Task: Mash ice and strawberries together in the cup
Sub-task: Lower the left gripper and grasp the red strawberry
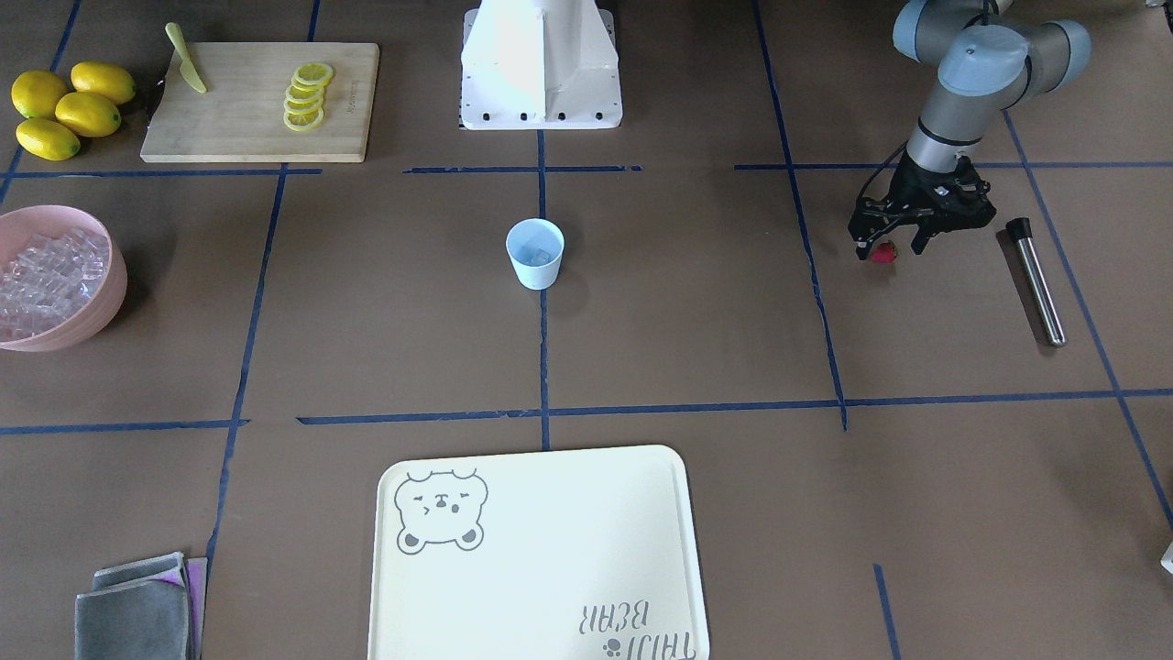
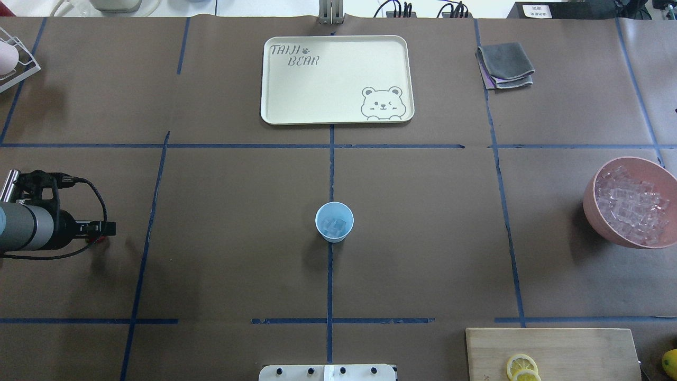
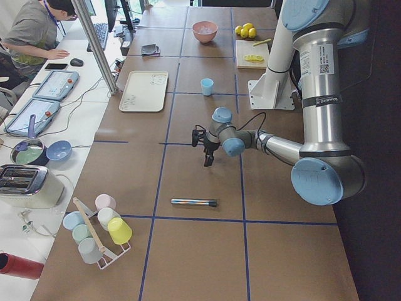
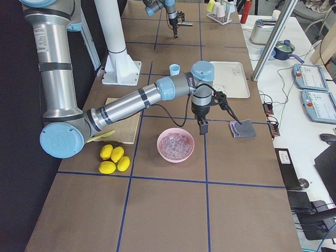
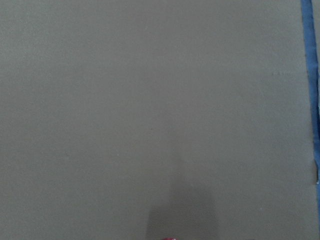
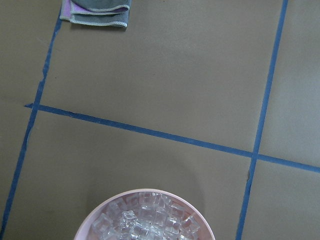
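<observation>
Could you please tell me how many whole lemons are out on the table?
4, bunched together just off the cutting board: one lemon nearest the board's corner, one beside it, and two on the outer side. None looks hidden.

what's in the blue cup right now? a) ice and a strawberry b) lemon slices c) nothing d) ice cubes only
d: the cup holds only clear ice cubes; the strawberry is far off to the side, at the left gripper.

"taiji bear" lettering with a paw print and bear face on the cream tray (image 2: 338,114)
</observation>
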`<control>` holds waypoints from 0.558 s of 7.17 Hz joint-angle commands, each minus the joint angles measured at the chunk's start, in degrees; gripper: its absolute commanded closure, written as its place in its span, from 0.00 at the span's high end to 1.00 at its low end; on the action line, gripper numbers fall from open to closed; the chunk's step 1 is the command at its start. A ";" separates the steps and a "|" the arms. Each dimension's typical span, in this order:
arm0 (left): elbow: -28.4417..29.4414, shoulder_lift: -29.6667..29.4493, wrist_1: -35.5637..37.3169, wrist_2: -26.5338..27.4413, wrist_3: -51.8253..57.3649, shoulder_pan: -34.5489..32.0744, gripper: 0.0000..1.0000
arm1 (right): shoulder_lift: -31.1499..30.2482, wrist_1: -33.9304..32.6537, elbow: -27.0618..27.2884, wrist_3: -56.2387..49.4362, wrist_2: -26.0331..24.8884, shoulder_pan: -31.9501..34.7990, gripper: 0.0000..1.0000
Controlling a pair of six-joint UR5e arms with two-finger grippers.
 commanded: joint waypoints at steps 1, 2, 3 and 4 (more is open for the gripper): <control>0.13 -0.09 0.09 -0.10 -0.01 0.03 0.74 | 0.14 0.00 0.05 0.33 0.01 0.00 0.99; 0.22 0.00 0.10 -0.01 0.07 0.03 0.69 | 0.14 0.00 0.05 0.33 0.01 0.00 0.99; 0.39 0.00 0.10 -0.10 0.07 0.03 0.67 | 0.14 0.00 0.14 0.33 0.01 0.00 0.99; 0.39 0.00 0.18 -0.10 0.07 0.11 0.64 | 0.14 0.00 0.14 0.33 0.01 0.00 0.99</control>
